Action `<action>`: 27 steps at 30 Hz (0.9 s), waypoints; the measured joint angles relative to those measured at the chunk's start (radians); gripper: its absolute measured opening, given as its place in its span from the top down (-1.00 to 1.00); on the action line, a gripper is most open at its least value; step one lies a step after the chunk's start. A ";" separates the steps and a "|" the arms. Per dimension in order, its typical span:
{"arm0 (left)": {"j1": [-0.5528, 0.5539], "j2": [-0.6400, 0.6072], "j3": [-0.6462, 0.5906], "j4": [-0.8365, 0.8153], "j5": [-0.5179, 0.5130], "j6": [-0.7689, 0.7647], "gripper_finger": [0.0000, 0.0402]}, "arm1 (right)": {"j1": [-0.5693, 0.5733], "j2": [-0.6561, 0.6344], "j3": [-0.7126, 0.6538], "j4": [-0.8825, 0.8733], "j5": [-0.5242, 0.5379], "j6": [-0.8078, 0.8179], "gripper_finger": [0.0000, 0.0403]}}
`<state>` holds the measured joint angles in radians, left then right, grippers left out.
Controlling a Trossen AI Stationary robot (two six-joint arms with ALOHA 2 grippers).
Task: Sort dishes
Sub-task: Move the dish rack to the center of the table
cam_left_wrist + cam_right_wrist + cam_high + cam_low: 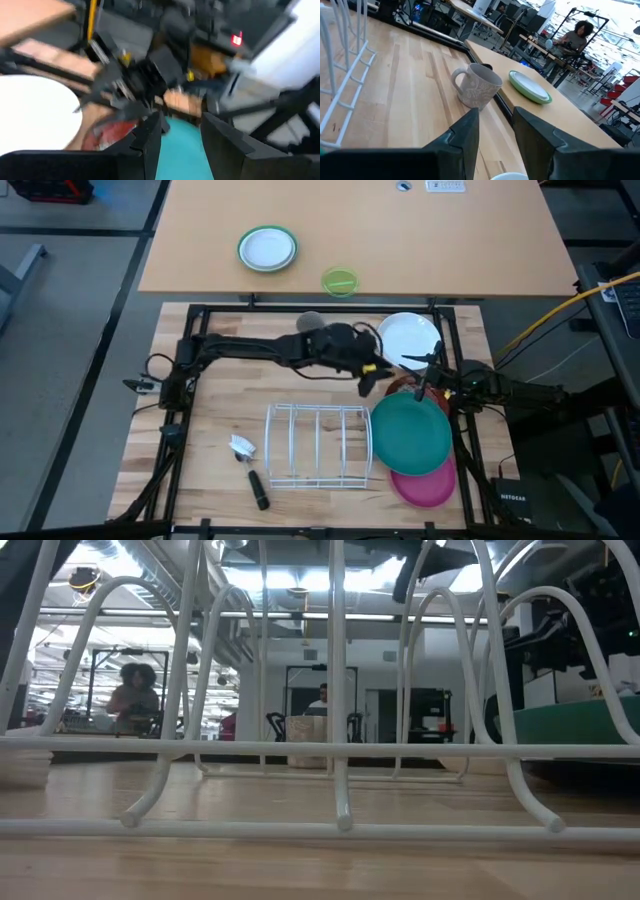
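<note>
The teal-green plate (412, 433) lies right of the white wire rack (318, 445), overlapping the magenta plate (425, 483) nearer the front edge. The dark red plate (436, 397) peeks out under the teal plate's far edge. The white plate (408, 338) lies flat behind them. My left gripper (368, 380) is open over the teal plate's far-left edge (175, 150), with the red plate (112, 134) and white plate (35, 115) beside it. My right gripper (420, 378) is open and hovers between the white and red plates, pointing toward the table's left.
A grey mug (310, 323) stands at the far edge, also in the right wrist view (480, 85). A small green-rimmed plate (267, 248) and a lime dish (340, 281) sit on the far table. A brush (250, 470) lies left of the rack. People show in the room behind.
</note>
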<state>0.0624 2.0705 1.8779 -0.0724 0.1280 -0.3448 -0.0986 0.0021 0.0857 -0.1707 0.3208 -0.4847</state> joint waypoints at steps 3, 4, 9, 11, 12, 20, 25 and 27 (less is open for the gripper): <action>-0.030 0.034 0.071 -0.094 0.000 0.036 0.37 | 0.000 0.000 0.002 -0.017 0.000 0.000 0.37; -0.041 0.039 0.088 -0.108 0.000 0.043 0.37 | 0.000 0.000 0.003 -0.019 -0.001 0.000 0.37; -0.094 0.021 0.117 -0.279 0.000 0.090 0.37 | 0.000 0.000 0.003 -0.022 -0.001 0.000 0.37; -0.117 0.009 0.143 -0.373 -0.001 0.087 0.37 | 0.000 0.000 0.003 -0.022 -0.001 0.000 0.37; -0.129 0.002 0.160 -0.429 -0.002 0.076 0.37 | 0.000 0.000 0.003 -0.022 -0.001 0.001 0.37; -0.196 -0.008 0.392 -0.917 -0.020 -0.162 0.37 | 0.000 0.000 0.002 -0.025 -0.046 0.006 0.37; -0.208 -0.051 0.456 -1.176 -0.016 -0.399 0.37 | 0.000 0.000 0.001 -0.025 -0.080 0.008 0.37; -0.211 -0.075 0.447 -1.257 -0.010 -0.507 0.37 | 0.000 0.000 0.001 -0.025 -0.086 0.008 0.37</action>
<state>-0.1483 1.9956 2.3253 -1.3299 0.1179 -0.8520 -0.0986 0.0024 0.0868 -0.1955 0.2344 -0.4770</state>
